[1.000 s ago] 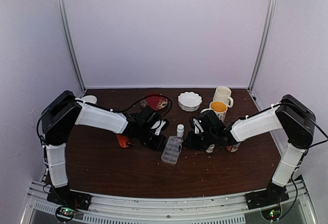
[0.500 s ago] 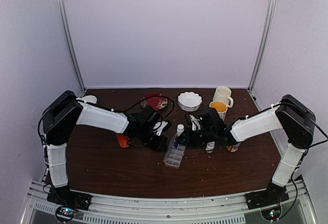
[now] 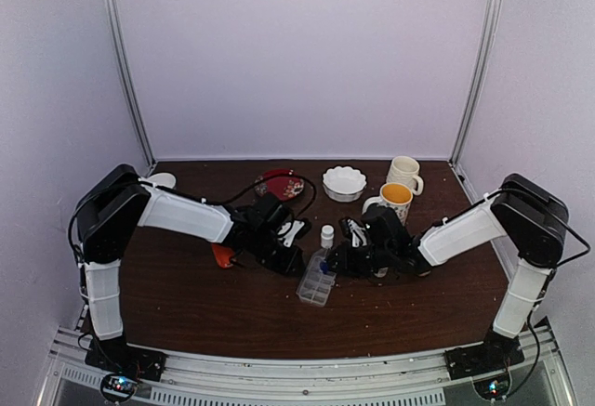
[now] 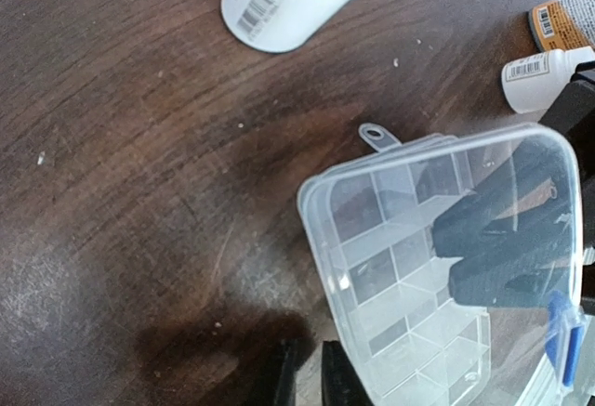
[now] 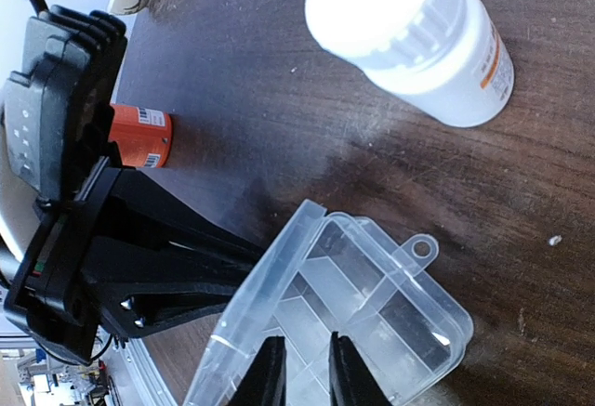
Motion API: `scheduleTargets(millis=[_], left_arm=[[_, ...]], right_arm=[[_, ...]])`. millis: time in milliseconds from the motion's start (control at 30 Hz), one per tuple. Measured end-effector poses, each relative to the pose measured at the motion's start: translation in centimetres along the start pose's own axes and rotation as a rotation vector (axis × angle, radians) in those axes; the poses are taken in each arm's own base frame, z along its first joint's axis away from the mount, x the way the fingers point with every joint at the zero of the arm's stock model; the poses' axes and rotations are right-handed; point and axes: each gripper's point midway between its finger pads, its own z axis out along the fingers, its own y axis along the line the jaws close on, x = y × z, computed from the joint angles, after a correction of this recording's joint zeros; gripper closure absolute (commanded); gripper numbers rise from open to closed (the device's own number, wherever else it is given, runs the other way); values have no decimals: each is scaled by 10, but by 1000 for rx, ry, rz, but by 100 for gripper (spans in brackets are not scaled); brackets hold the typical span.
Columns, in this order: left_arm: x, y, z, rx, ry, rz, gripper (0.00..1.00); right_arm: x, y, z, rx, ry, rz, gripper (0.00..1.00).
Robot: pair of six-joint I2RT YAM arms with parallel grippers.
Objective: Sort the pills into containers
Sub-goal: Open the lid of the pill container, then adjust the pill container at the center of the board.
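Note:
The clear pill box (image 3: 316, 281) lies mid-table between both grippers. Its lid (image 5: 265, 281) stands part-way up over the small containers (image 5: 372, 308), which look empty. My left gripper (image 4: 310, 383) sits low at the box's near corner (image 4: 321, 239). Its fingers stand a narrow gap apart with only table between them. My right gripper (image 5: 305, 378) hangs over the cells, fingers slightly apart, and I see nothing held between them. The left gripper's black body (image 5: 112, 267) shows behind the lid. Tiny whitish specks that may be pills (image 5: 554, 239) (image 4: 40, 157) lie on the wood.
A white capped bottle (image 3: 326, 235) (image 5: 409, 30) stands just behind the box. An orange bottle (image 5: 139, 137) lies by the left arm. Small bottles (image 4: 539, 76) stand near the right arm. Two mugs (image 3: 397, 200), a white bowl (image 3: 344, 183) and a red dish (image 3: 284, 185) fill the back.
The right gripper moved left and down onto the box, which tipped and shifted slightly toward the front. Both grippers went from shut to slightly parted.

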Motion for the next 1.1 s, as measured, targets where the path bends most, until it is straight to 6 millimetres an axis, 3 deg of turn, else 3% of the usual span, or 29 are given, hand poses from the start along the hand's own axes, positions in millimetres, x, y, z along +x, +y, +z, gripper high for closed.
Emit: scheduleTargets(millis=[233, 433, 633, 900, 1100], left_arm=[[-1, -5, -12, -29, -18, 4, 55], [-10, -36, -38, -48, -82, 62, 27], [-6, -50, -46, -105, -80, 82, 14], [-1, -46, -50, -173, -55, 76, 13], [-2, -38, -54, -234, -45, 50, 32]], right_arm=[[0, -1, 4, -24, -10, 16, 78], [-1, 3, 4, -52, -20, 23, 65], [-2, 6, 4, -67, -25, 21, 52], [-4, 10, 4, -83, -32, 16, 47], [-4, 10, 4, -83, -32, 14, 45]])
